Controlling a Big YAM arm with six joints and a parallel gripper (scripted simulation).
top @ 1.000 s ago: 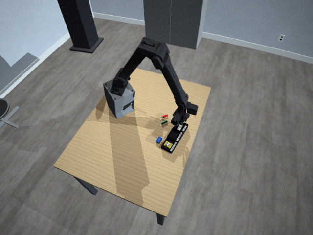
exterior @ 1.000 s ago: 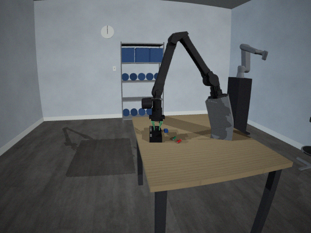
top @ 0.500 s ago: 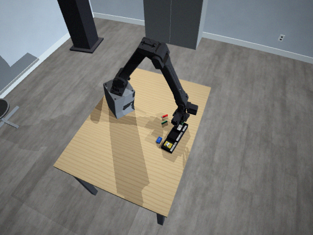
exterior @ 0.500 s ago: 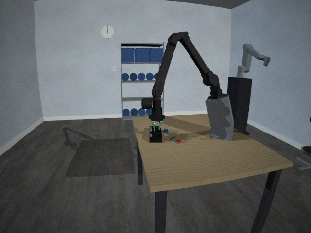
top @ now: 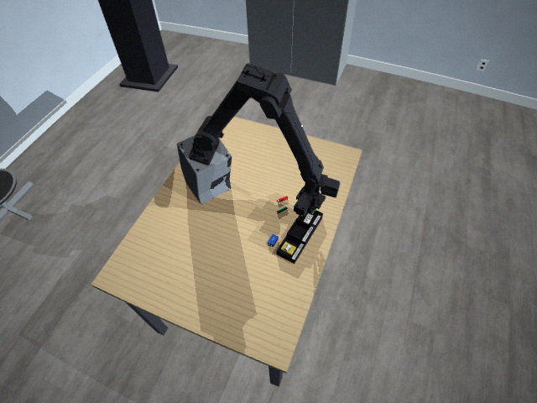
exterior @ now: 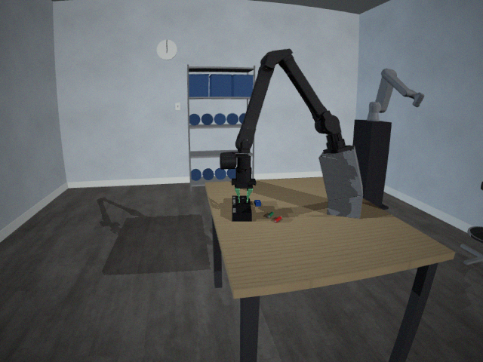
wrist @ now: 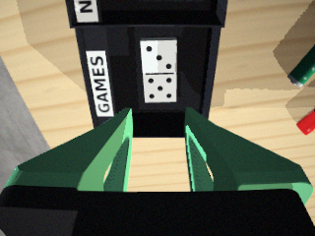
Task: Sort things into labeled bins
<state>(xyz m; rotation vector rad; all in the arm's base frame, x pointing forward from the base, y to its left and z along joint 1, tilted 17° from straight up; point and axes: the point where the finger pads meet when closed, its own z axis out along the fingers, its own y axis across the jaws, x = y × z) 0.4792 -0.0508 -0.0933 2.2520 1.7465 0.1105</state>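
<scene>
A row of three black bins (top: 300,236) stands near the table's right edge. The third bin holds a yellow thing (top: 290,249). My gripper (wrist: 158,117) hangs just above the near end of the GAMES bin, its green fingers apart with nothing between them; it also shows in the top view (top: 304,211). A blue thing (top: 272,239), a green thing (top: 282,210) and a red thing (top: 283,199) lie on the table beside the bins.
The grey robot base (top: 205,173) stands at the table's back left. The green thing (wrist: 303,69) and the red thing (wrist: 306,122) lie just right of my fingers. The table edge runs close behind the bins.
</scene>
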